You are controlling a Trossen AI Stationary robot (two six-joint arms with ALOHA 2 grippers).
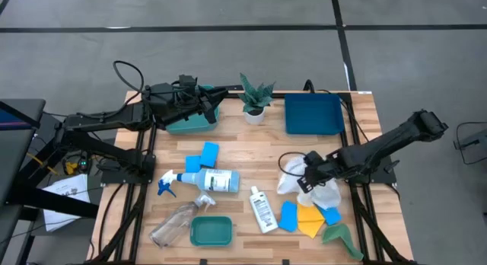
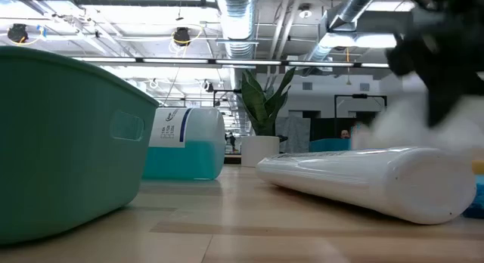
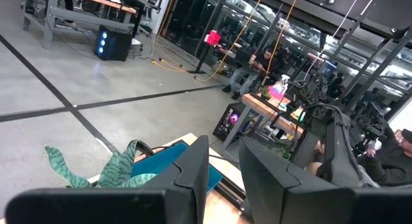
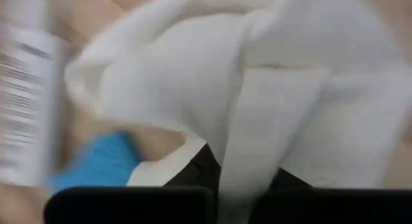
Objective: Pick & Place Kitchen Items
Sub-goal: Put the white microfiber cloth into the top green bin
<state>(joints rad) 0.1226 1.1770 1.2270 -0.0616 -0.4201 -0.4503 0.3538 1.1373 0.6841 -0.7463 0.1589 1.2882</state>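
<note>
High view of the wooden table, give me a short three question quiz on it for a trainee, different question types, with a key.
1. True or false: the right gripper is shut on the crumpled white cloth.
2. Multiple choice: the left gripper hangs above A) the dark blue rectangular tray, B) the far green plastic tub, C) the clear empty spray bottle.
3. Fill in: the small white squeeze bottle lies between the near green tub and a blue ____.

Key: 1 true; 2 B; 3 sponge.
</note>
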